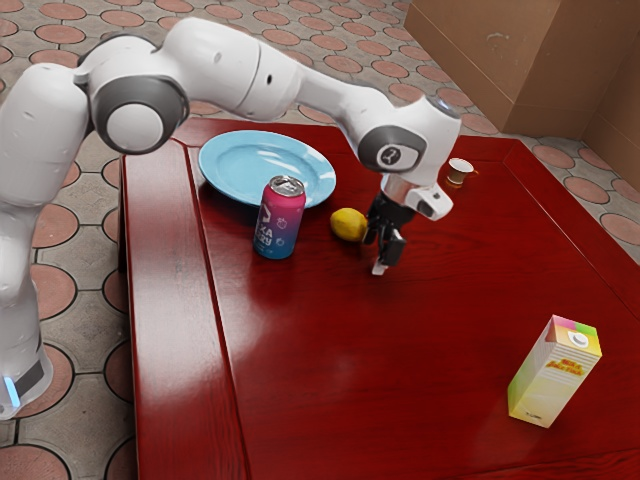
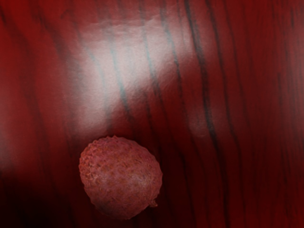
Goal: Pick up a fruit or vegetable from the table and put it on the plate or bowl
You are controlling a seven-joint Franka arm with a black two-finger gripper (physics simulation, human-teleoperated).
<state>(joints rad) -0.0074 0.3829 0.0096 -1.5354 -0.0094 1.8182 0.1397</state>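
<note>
tool (image 1: 384, 252) low over table (image 1: 400, 350) | lychee (image 2: 119, 183) beneath, seemingly untouched | lemon (image 1: 349, 224) beside

Reads as a room in a home, rendered by a simulator. Floored with round terracotta tiles (image 1: 300, 30) set in grey grout. Furnished with a glossy red wooden table (image 1: 380, 380), dark-veined up close in the wrist view. Laid with ordinary household things: a blue plate (image 1: 240, 160), a soda can (image 1: 279, 217), a lemon (image 1: 348, 224), a lychee (image 2: 119, 176), a juice carton (image 1: 555, 370), a small cup (image 1: 459, 171). Backed at the far corner by big cardboard boxes (image 1: 500, 50), as in a storage corner. Shared with a white robot arm (image 1: 250, 70) standing on the floor beside the table, so doubling as a test setup.
</note>
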